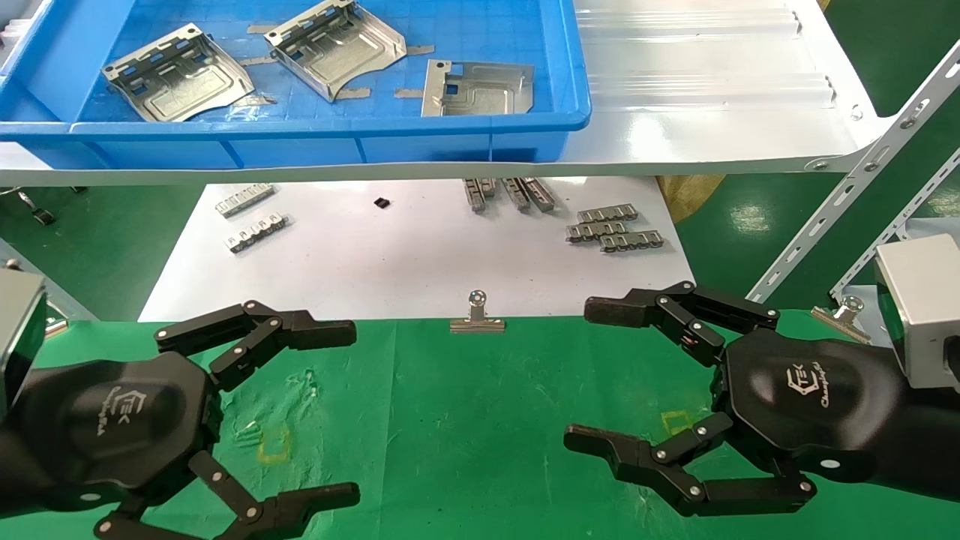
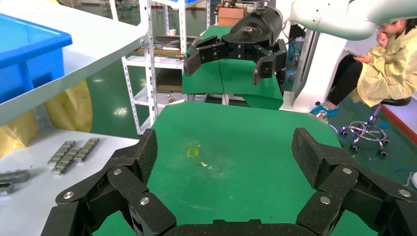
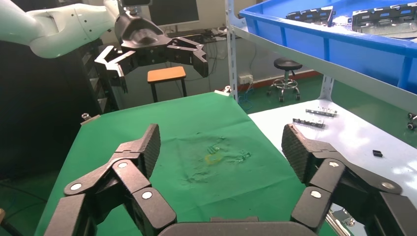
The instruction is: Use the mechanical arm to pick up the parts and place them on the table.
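Observation:
Three silver sheet-metal parts lie in a blue bin [image 1: 300, 126] on the upper shelf: one at the left [image 1: 176, 73], one in the middle [image 1: 337, 45], one at the right [image 1: 478, 88]. Two of them also show in the right wrist view [image 3: 378, 14]. My left gripper [image 1: 352, 412] is open and empty over the green table [image 1: 465, 420] at the left. My right gripper [image 1: 579, 373] is open and empty over the table at the right. The two grippers face each other. Each wrist view shows its own gripper, left [image 2: 226, 152] and right [image 3: 219, 147], with bare green cloth between the fingers.
The glossy white shelf [image 1: 712, 82] overhangs a white sheet [image 1: 412, 255] with notched metal strips [image 1: 611, 229]. A silver binder clip [image 1: 477, 315] stands at the cloth's far edge. A slanted white shelf brace [image 1: 847, 195] is at the right. Yellow square marks [image 1: 274, 446] are on the cloth.

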Robot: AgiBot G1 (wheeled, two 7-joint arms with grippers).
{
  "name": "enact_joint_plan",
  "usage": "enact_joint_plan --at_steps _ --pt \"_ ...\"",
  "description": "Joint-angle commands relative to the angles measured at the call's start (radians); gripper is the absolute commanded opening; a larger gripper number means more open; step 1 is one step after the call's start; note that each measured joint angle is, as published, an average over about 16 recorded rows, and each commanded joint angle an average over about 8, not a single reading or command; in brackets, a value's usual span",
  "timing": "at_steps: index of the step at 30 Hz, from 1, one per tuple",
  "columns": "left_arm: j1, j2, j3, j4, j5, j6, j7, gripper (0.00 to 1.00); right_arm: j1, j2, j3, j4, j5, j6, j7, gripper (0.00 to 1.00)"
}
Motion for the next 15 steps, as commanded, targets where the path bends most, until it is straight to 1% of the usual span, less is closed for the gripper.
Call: enact_joint_plan --at_steps 1,15 --pt "0.000 0.000 0.000 0.000 0.000 0.000 0.000 1.00 0.000 0.000 0.000 0.000 0.000 0.000 0.000 0.00" --pt "0.000 0.000 0.000 0.000 0.000 0.000 0.000 1.00 0.000 0.000 0.000 0.000 0.000 0.000 0.000 0.00"
